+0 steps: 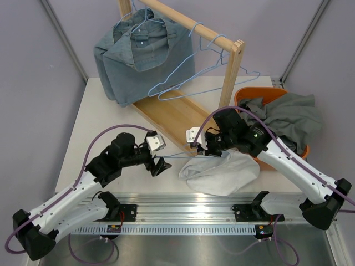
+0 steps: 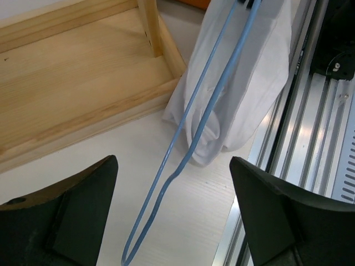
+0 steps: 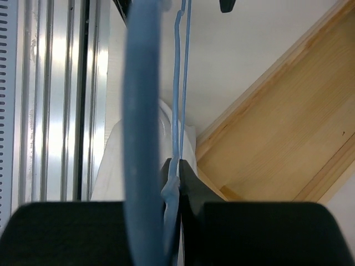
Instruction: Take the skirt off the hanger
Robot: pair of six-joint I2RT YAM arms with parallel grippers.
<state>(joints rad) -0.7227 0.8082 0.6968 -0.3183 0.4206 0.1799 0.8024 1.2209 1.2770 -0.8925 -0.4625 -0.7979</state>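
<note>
Top: one white skirt (image 1: 219, 173) heaped on the white table (image 1: 91, 119) at its near edge, below the right gripper (image 1: 201, 146). One wooden rack (image 1: 183, 113) with two bare hangers (image 1: 191, 75); one orange basket (image 1: 249, 95). Lilac walls (image 1: 33, 61).

Left wrist: left gripper (image 2: 173, 219) spread; the blue skirt hanger (image 2: 186, 147) runs between its fingers, clear of both.

Right wrist: fingers pressed together, pinching the skirt hanger's wire; skirt beneath.

The top camera looks down from behind; both wrist cameras, close in, share the hanger (image 3: 142, 111).
</note>
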